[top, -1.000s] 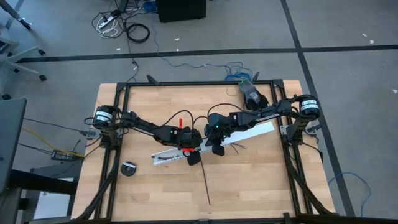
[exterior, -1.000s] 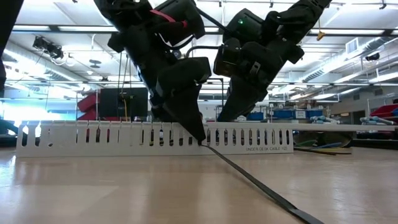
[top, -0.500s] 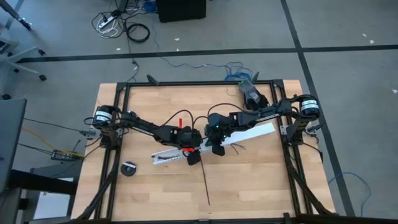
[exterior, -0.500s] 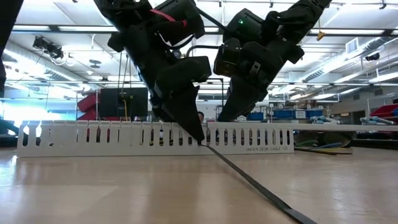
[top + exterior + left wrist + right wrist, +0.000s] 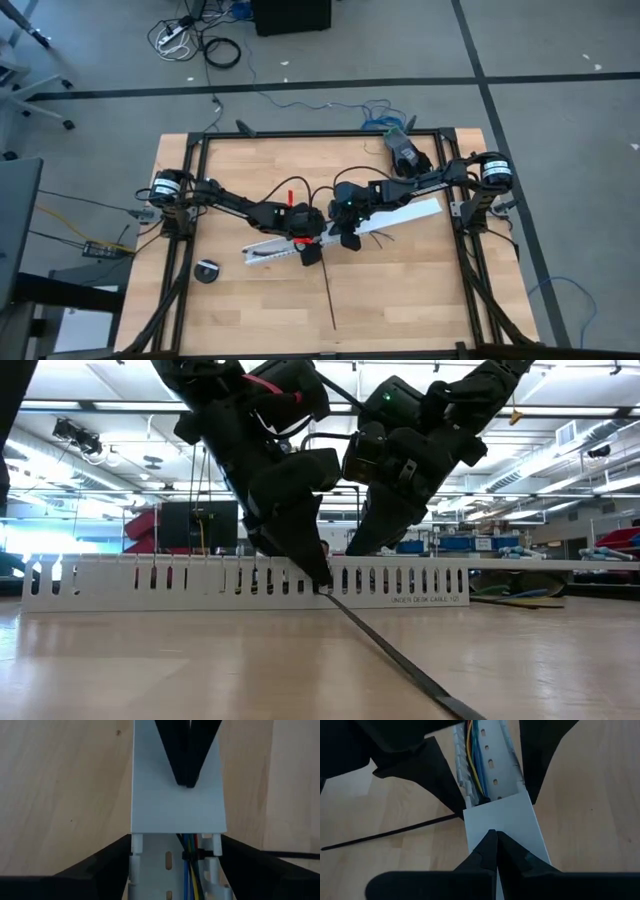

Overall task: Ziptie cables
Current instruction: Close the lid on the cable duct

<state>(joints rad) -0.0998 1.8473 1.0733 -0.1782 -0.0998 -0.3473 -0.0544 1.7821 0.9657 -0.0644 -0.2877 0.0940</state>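
Note:
A long white slotted channel [image 5: 268, 248] lies slantwise across the table's middle. A flat white cover [image 5: 177, 805] lies on its right part. In the uncovered part run the cables [image 5: 190, 872], blue, yellow and green, with the black ziptie [image 5: 193, 855] looped round them just short of the cover's end. The ziptie's tail [image 5: 329, 295] lies on the wood toward the near edge. My left gripper [image 5: 311, 252] straddles the channel at the cover's end. My right gripper [image 5: 349, 238] is shut, with its tips on the cover. My left gripper has the channel between its two fingers, one against each side wall [image 5: 132, 840], just where the cover ends. The fingers slant down from the table's left and stand across the channel, which lies on the table. My right gripper rests its shut fingertips [image 5: 492, 842] on the cover's top face [image 5: 502, 817], near its cut end. It slants down from the table's right.
A small round black thing [image 5: 207, 271] lies near the left front. A black device [image 5: 403, 150] sits at the far right. Black frame rails [image 5: 470, 280] run along the table's sides. Bare wood [image 5: 400, 300] lies toward the near edge.
The ziptie's free tail has swung a little toward the table's left along the wood. Both arms have kept still.

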